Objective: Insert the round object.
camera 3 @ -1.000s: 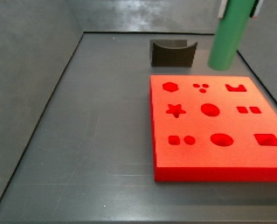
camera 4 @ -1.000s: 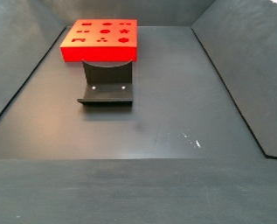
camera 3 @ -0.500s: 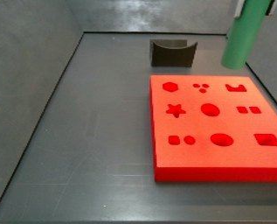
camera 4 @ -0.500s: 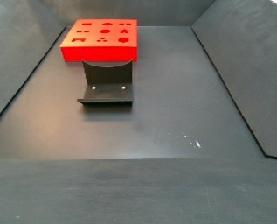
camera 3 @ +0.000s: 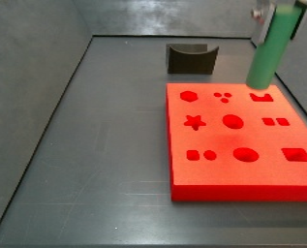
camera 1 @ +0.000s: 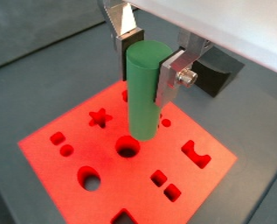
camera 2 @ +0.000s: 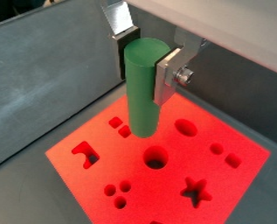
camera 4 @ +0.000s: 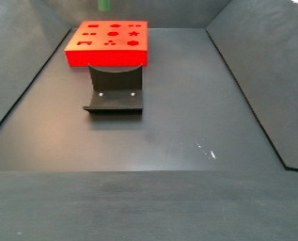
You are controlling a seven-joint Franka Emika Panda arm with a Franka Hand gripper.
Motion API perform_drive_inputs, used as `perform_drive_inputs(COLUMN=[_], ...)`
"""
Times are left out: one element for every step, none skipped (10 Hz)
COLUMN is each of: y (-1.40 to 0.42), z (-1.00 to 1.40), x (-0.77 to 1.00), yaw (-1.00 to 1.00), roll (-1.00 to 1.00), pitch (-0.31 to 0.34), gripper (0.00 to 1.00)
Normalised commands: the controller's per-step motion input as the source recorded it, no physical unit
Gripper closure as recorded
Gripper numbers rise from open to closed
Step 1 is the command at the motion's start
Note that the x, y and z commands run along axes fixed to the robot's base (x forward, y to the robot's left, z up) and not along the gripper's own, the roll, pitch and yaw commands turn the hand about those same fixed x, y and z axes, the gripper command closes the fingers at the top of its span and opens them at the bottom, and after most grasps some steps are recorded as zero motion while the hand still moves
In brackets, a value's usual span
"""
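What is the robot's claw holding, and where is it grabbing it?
The gripper holds the green peg by its upper end, above the red board.

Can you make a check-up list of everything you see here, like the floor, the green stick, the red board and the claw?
Surface: dark grey floor, bare apart from the items below.
Job's things: green round peg held upright above the red board, not yet in any hole. A round hole lies just below its tip in a wrist view.
Clutter: nothing seen.
Claw: claw above the board, silver fingers clamped on the peg's upper part.
Fixture: dark fixture on the floor beside the board.
Cables: nothing seen.
Surroundings: grey walls around the floor.
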Motion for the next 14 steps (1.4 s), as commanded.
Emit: perform_drive_inputs(y=[-0.21,-0.05,-0.01,0.00,0.06,0.00,0.00,0.00,0.00,0.00,0.00,0.00,-0.02,0.00], z=[-0.39,-0.21,-0.29,-0.43,-0.42,-0.33,-0.37,-0.27,-0.21,-0.15,-0.17,-0.14,-0.05,-0.03], x=[-0.05,-0.16,-0.07,0.00,0.00,0.00,0.00,0.00,0.00,0.00,0.00,0.13,0.36,0.47], yaw=[-0.16,-0.04,-0.16,-0.36,-0.41,-0.40,-0.42,-0.40,-0.41,-0.17,-0.11,-0.11,-0.09,-0.08], roll=[0.39,0.16,0.02,-0.03,-0.05,-0.09,-0.20,-0.26,-0.30,-0.18,-0.18,-0.11,0.00,0.05], pitch=[-0.003,0.000,0.056,0.201,0.216,0.230,0.299,0.289,0.277,0.137,0.091,0.076,0.000,0.000], gripper=[1.00,1.00,1.00,1.00,1.00,1.00,1.00,1.00,1.00,1.00,1.00,1.00,1.00,1.00])
